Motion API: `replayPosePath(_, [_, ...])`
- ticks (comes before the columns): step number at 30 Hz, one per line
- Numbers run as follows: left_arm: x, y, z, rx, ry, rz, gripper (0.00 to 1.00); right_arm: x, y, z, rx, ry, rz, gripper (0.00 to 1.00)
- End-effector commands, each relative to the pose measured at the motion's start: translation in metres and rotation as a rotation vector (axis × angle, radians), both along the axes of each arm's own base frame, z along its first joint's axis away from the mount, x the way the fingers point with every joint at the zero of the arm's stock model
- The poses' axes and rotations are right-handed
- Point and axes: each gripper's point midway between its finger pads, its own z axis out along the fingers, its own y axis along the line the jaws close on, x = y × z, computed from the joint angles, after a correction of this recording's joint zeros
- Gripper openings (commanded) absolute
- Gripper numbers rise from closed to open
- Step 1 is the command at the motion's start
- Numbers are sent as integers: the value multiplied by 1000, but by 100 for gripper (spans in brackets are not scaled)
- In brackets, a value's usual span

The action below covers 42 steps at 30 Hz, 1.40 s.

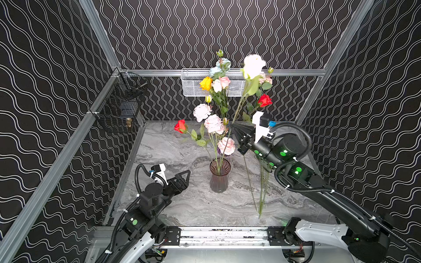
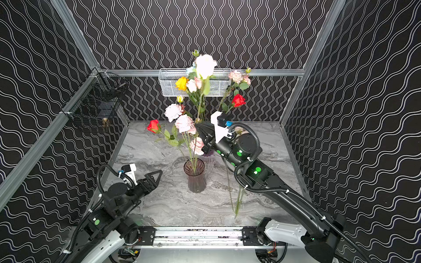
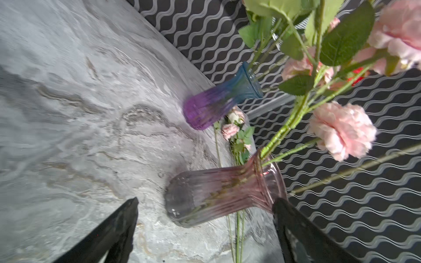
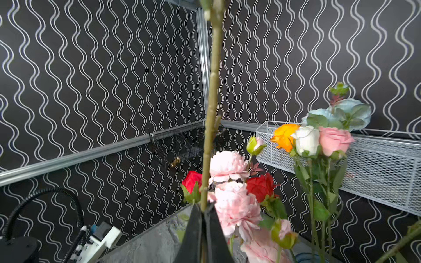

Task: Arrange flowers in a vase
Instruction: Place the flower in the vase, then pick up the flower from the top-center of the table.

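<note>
**Both top views.** Right claw (image 1: 231, 126) is up over the marble table (image 1: 173, 145), tips pressed together on the stem of a white rose (image 1: 253, 66). The bloom is blurred, high against the back wall. The pink vase (image 1: 219, 175) stands mid-table and holds pale pink peonies (image 1: 213, 124) and a red rose (image 1: 181, 126). Left claw (image 1: 185, 176) sits low, near the vase; only one finger is clear here. Loose stems (image 1: 262, 193) lie on the table under the right arm. In a top view the white bloom overlaps the white wire basket (image 2: 173, 84).

**Left wrist.** Shows what the top views hide. Both fingers (image 3: 118, 227) are spread wide, with the pink vase ahead between them. Neither finger touches the rim. A blue-purple vase (image 3: 218, 100) stands behind it with stems in it. Small pink sprays (image 3: 230, 131) lie on the table between the two vases.

**Right wrist.** Claw tips pinch the green stem (image 4: 211, 91); its bloom is out of frame. A yellow-orange rose (image 4: 284, 136) and a blue bloom (image 4: 350, 111) show in front of the basket.
</note>
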Motion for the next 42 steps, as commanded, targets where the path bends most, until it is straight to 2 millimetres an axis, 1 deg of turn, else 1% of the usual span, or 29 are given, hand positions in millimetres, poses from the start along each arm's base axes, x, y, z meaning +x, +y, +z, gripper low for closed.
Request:
replayPosePath(1, [-3,-14,18,-63,-50,-73,96,4,6,-1,-20,-60,-36,0])
replayPosePath(5, [-4,-6,11,-33,-43,-44,97,6,19,-41,-80,2,-38,0])
replayPosePath(6, [-5,-5,10,-30,-44,-40,97,6,20,-49,-90,21,-43,1])
replayPosePath(8, [-5,-2,9,-28,-47,-28,97,4,23,-67,-110,55,-49,10])
replayPosePath(10, [-6,-1,7,-19,-48,-26,97,-2,26,-81,-135,79,-54,21])
replayPosePath(12, [-5,-1,7,-10,-50,-25,97,-5,29,-89,-167,91,-64,26])
replayPosePath(14, [-3,-2,8,2,-55,-28,97,-6,27,-90,-172,93,-88,27])
replayPosePath(18, [3,-9,12,36,-62,-50,97,-6,18,-84,-155,92,-128,31])
replayPosePath(22, [6,-17,15,62,-65,-86,97,-13,13,-78,-149,100,-119,32])
replayPosePath(26, [9,-20,16,103,-74,-104,97,-21,-1,-69,-105,106,-124,31])
replayPosePath(30, [9,-21,17,135,-80,-118,97,-25,-24,-58,-54,137,-168,31])
replayPosePath(31, [8,-21,15,149,-73,-122,97,-23,-31,-71,-70,161,-202,31])
replayPosePath(32, [7,-20,14,164,-68,-125,97,-21,-42,-73,-59,179,-245,31])
replayPosePath(35, [3,-14,7,213,-39,-120,98,-8,-85,-94,-50,237,-429,25])
replayPosePath(38, [-1,-3,-8,226,18,-77,98,13,-125,-135,-38,364,-527,23])
replayPosePath(40, [-4,3,-20,220,58,-49,98,36,-155,-173,1,499,-553,23])
replayPosePath(42, [-6,4,-29,212,75,-48,98,54,-179,-211,30,632,-579,22])
